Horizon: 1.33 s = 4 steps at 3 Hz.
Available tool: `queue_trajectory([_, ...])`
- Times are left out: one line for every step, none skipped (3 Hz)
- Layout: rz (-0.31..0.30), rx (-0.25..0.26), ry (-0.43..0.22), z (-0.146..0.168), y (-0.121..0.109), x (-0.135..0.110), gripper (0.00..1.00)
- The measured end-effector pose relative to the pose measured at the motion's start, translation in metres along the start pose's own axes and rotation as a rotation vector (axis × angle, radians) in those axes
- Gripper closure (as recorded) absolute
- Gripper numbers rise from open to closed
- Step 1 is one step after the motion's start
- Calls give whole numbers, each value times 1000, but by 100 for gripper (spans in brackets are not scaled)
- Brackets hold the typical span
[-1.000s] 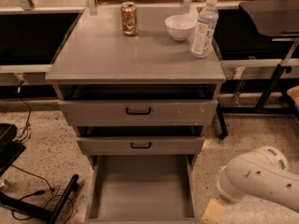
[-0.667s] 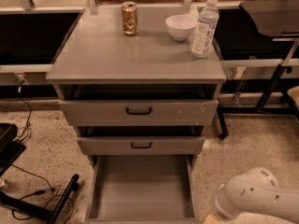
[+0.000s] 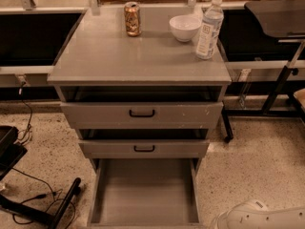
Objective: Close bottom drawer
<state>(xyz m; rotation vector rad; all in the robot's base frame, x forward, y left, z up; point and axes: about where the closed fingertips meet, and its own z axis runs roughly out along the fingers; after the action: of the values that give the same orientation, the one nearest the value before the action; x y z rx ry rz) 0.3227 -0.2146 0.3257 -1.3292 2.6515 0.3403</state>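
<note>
The grey cabinet (image 3: 138, 61) has three drawers. The bottom drawer (image 3: 145, 190) is pulled far out, and its plain grey inside is empty. Its front and handle are cut off by the lower frame edge. The middle drawer (image 3: 144, 149) and the top drawer (image 3: 141, 113) stand slightly out, each with a black handle. A white rounded part of my arm (image 3: 262, 217) shows at the bottom right, just right of the open drawer's right side. My gripper is out of view below the frame.
On the cabinet top stand a can (image 3: 132, 18), a white bowl (image 3: 185, 27) and a plastic bottle (image 3: 209, 28). Black cables and a stand base (image 3: 59, 209) lie on the floor at left. A black table leg (image 3: 276, 87) is at right.
My arm has dropped lower and moved mostly out of the frame at the bottom right. The gripper tip seen earlier beside the drawer's right front corner is no longer visible. The drawers have not moved.
</note>
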Motion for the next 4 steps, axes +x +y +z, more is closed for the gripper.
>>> queue_trajectory([12, -35, -16, 42, 1, 4, 89])
queue_trajectory([17, -50, -14, 48, 7, 6, 100])
queue_trajectory([17, -50, -14, 48, 7, 6, 100])
queue_trajectory([17, -102, -20, 80, 15, 6, 100])
